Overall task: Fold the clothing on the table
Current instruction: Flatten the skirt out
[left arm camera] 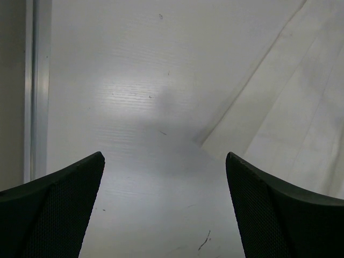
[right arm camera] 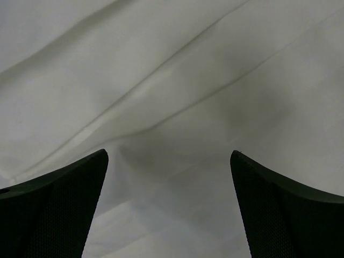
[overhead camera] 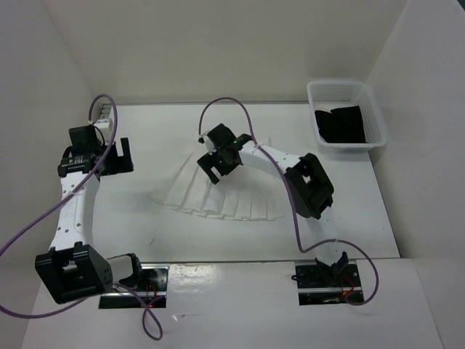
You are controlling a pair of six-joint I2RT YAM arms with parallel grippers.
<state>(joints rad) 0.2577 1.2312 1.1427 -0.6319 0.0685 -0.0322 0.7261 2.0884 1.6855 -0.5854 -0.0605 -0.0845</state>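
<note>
Two grippers, both with fingers spread wide and nothing in them. The clothing [overhead camera: 225, 200] lies fanned out flat on the middle of the table [overhead camera: 160, 236], its wide pleated hem toward the near edge. The right gripper [overhead camera: 218, 163] hangs low over the fan's narrow far part, its wrist view filled with pleats; whether the tips touch the fabric I can't quite tell. The left gripper [overhead camera: 116, 156] sits over bare table just off the fan's left edge, near the rail [left arm camera: 37, 80], probably placed to take that side. A basket [overhead camera: 345, 89] holding a black cloth [overhead camera: 341, 123] stands well apart, far right, out of the way
</note>
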